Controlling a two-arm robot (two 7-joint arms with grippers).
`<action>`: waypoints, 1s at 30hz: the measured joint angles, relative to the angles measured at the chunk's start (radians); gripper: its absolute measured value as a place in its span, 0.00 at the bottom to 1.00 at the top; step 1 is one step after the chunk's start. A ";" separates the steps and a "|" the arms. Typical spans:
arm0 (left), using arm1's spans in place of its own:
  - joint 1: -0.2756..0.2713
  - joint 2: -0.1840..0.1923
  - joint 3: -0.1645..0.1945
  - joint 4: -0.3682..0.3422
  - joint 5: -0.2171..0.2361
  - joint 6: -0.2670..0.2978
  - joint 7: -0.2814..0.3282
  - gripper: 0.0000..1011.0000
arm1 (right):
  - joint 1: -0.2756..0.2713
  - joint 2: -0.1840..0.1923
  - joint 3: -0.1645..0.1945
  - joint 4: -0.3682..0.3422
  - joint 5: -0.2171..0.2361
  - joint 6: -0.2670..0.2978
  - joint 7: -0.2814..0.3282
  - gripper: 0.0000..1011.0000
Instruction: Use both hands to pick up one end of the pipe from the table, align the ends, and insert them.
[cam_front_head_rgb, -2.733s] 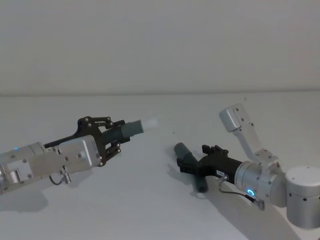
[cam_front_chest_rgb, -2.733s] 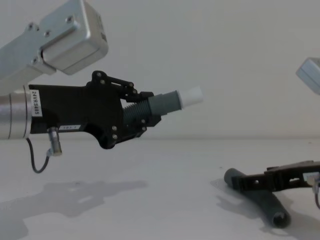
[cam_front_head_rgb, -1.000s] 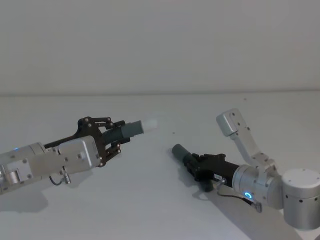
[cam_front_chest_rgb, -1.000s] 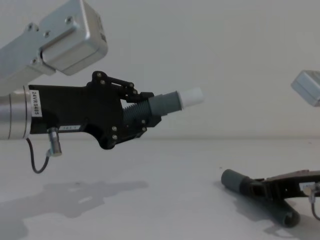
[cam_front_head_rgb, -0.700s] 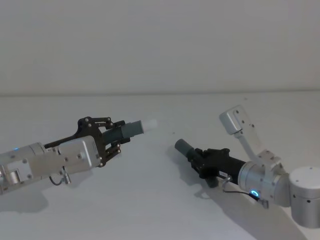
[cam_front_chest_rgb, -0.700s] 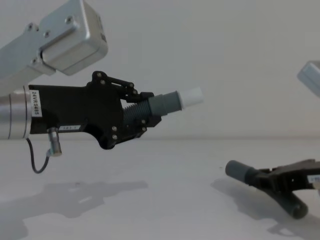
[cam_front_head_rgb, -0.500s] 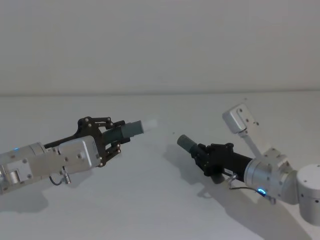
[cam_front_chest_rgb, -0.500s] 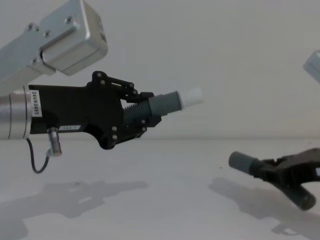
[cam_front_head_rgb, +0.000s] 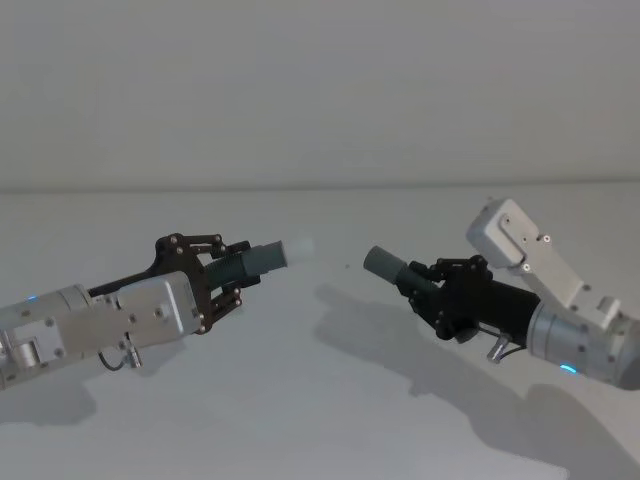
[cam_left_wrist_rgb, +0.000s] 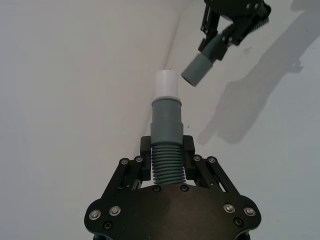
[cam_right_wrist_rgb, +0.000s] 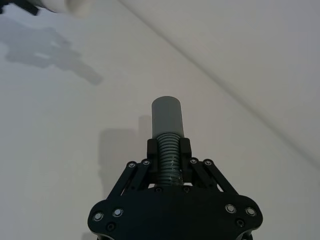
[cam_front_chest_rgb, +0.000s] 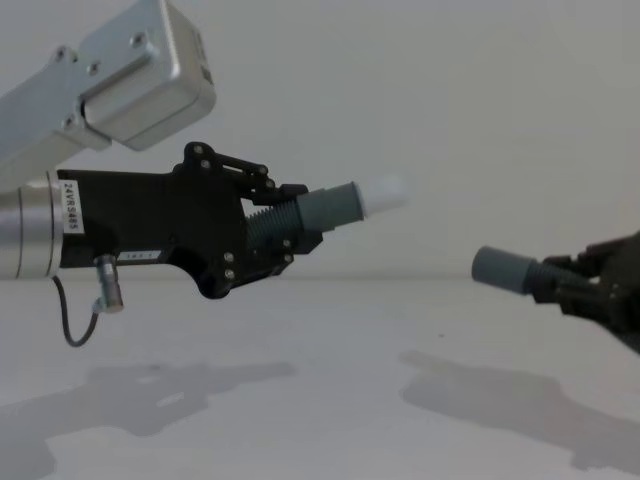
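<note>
While left gripper (cam_front_head_rgb: 237, 270) clamps the white-tipped hose (cam_front_head_rgb: 260, 258) and right gripper (cam_front_head_rgb: 421, 285) the collared hose (cam_front_head_rgb: 384, 264), both above the table (cam_front_head_rgb: 300, 400), tip (cam_left_wrist_rgb: 165, 84) and collar mouth (cam_left_wrist_rgb: 192, 76) sit apart, misaligned; shoving now probably jams 'em.

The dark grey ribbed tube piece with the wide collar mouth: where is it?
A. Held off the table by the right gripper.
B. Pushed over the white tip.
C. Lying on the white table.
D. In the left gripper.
A: the right gripper is shut on the dark grey collared tube piece above the white table, a gap away from the white-tipped tube piece in the left gripper.
</note>
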 joint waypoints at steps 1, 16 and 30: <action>0.000 0.000 0.000 0.000 0.000 0.000 0.000 0.32 | 0.000 0.010 0.000 -0.005 -0.005 -0.011 0.006 0.22; 0.000 0.000 0.000 0.000 0.000 0.000 0.000 0.32 | 0.032 0.148 0.011 -0.063 -0.101 -0.258 0.124 0.22; 0.000 0.000 0.000 0.000 0.000 0.000 0.000 0.32 | 0.123 0.225 -0.009 -0.074 -0.166 -0.481 0.247 0.22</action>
